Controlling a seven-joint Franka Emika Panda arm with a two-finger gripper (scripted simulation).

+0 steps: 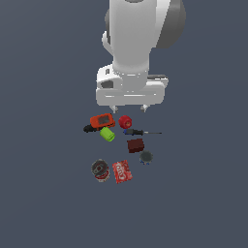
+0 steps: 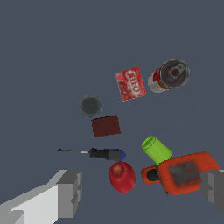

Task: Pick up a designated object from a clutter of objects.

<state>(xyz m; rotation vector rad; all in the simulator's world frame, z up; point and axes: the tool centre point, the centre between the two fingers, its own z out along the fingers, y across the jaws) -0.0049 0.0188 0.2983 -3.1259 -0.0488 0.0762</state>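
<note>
The designated object, a small glossy red apple-like ball (image 1: 125, 121) (image 2: 122, 176), lies at the near edge of the clutter of objects, between the orange-red device (image 1: 102, 120) (image 2: 183, 172) and the screwdriver (image 1: 137, 131) (image 2: 98, 153). My gripper (image 1: 130, 109) (image 2: 142, 192) hangs open above and just behind the ball, apart from it. In the wrist view one finger (image 2: 70, 192) shows on one side of the ball and the other finger (image 2: 214, 188) stands in front of the device. Nothing is between the fingers.
A green cylinder (image 1: 107, 134) (image 2: 156, 149) lies beside the device. Beyond are a dark red box (image 1: 136, 145) (image 2: 106, 126), a dark disc (image 1: 146, 157) (image 2: 90, 105), a red packet (image 1: 122, 171) (image 2: 130, 84) and a round can (image 1: 100, 170) (image 2: 170, 75).
</note>
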